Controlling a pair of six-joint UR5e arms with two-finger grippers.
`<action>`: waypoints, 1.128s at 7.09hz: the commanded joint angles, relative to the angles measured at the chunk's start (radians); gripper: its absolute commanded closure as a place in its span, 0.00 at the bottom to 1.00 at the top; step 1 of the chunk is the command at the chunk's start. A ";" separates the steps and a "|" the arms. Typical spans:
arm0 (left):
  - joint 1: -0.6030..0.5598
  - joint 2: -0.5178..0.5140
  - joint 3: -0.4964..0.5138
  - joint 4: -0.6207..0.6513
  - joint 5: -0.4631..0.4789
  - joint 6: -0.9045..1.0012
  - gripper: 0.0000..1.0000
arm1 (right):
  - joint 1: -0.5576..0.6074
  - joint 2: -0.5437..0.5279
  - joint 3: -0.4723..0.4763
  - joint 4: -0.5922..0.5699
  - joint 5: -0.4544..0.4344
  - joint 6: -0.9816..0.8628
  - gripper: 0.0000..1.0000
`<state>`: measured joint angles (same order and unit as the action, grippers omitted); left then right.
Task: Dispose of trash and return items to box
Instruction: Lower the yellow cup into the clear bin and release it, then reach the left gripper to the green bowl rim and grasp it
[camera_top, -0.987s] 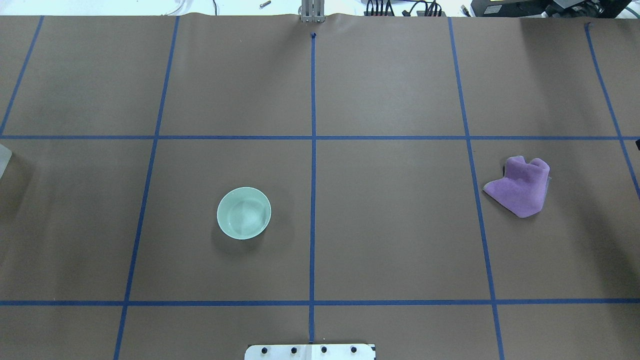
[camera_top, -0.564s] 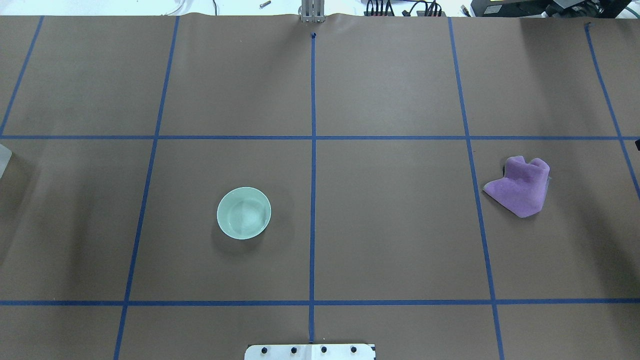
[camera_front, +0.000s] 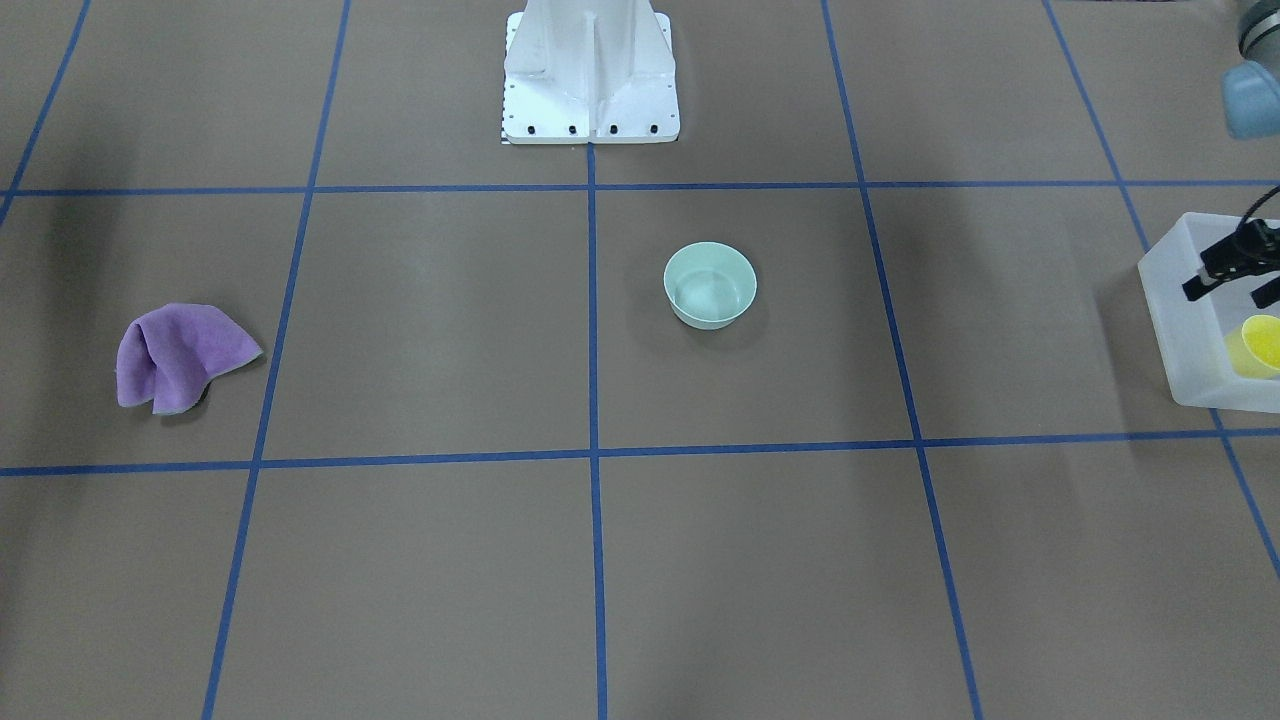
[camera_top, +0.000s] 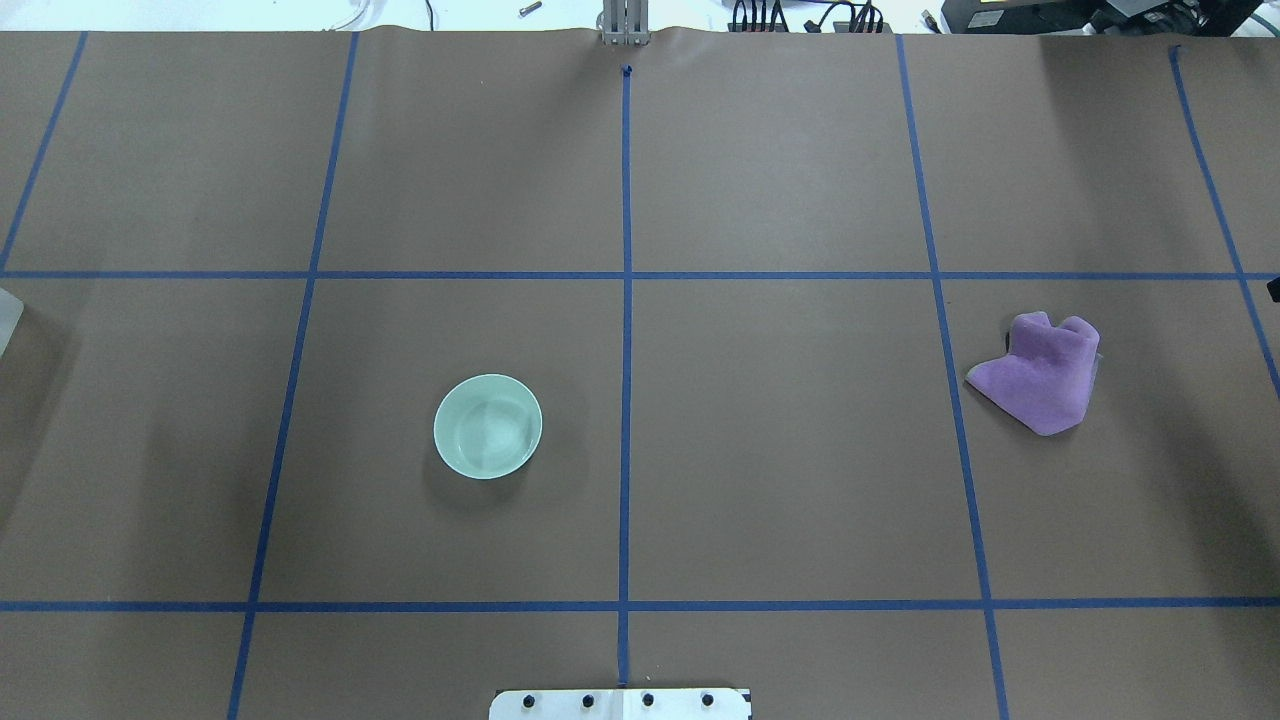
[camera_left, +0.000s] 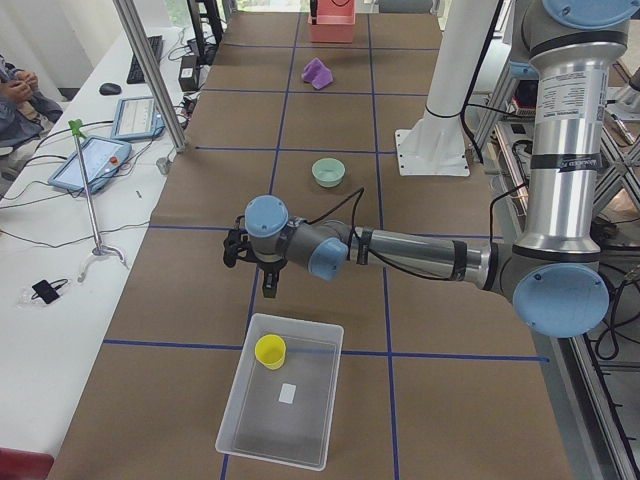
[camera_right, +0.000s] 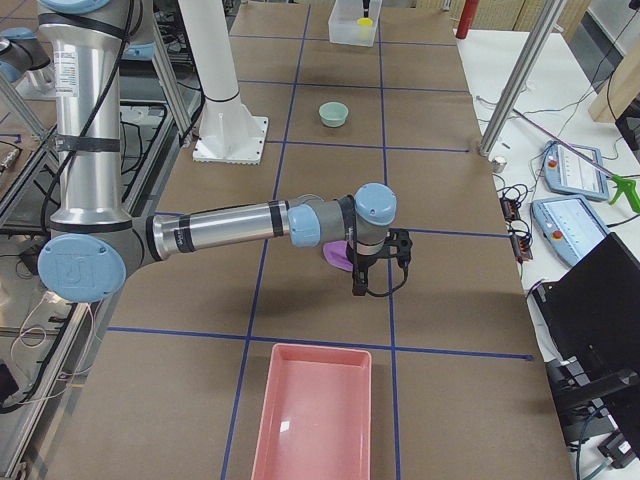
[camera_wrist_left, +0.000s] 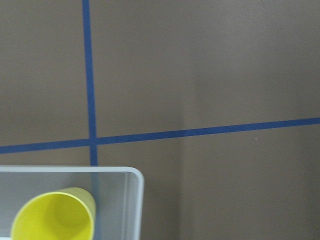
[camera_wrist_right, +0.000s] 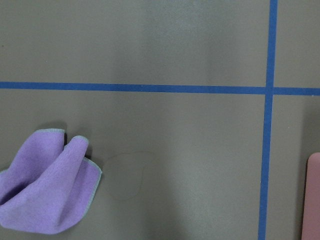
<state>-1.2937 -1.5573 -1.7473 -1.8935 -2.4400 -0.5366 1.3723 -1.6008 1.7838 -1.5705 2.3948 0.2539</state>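
The pale mint-green bowl (camera_top: 488, 426) stands upright on the brown table, left of the centre line; it also shows in the front view (camera_front: 710, 285). The yellow cup (camera_front: 1258, 345) sits inside the translucent box (camera_front: 1190, 330) at the table's left end, and the left wrist view shows the cup (camera_wrist_left: 55, 220) in the box's corner (camera_wrist_left: 132, 176). My left gripper (camera_front: 1225, 293) hangs above the box's end nearest the bowl, with its fingers apart and empty. My right gripper (camera_right: 358, 285) hovers beside the purple cloth (camera_top: 1040, 375); it is open.
A pink tray (camera_right: 315, 420) lies at the table's right end, and its edge shows in the right wrist view (camera_wrist_right: 314, 195). The white robot base (camera_front: 590, 70) stands at the table's middle edge. Blue tape lines grid the brown table cover.
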 joint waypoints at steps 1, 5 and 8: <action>0.251 -0.003 -0.194 0.002 0.120 -0.349 0.03 | -0.022 0.012 0.003 0.001 -0.002 0.054 0.00; 0.682 -0.185 -0.232 0.017 0.387 -0.767 0.03 | -0.055 0.033 0.020 0.001 -0.008 0.079 0.00; 0.737 -0.360 -0.109 0.113 0.440 -0.783 0.03 | -0.075 0.032 0.032 0.003 -0.006 0.070 0.00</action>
<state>-0.5818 -1.8677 -1.8970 -1.8013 -2.0259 -1.3128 1.3033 -1.5685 1.8071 -1.5679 2.3878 0.3270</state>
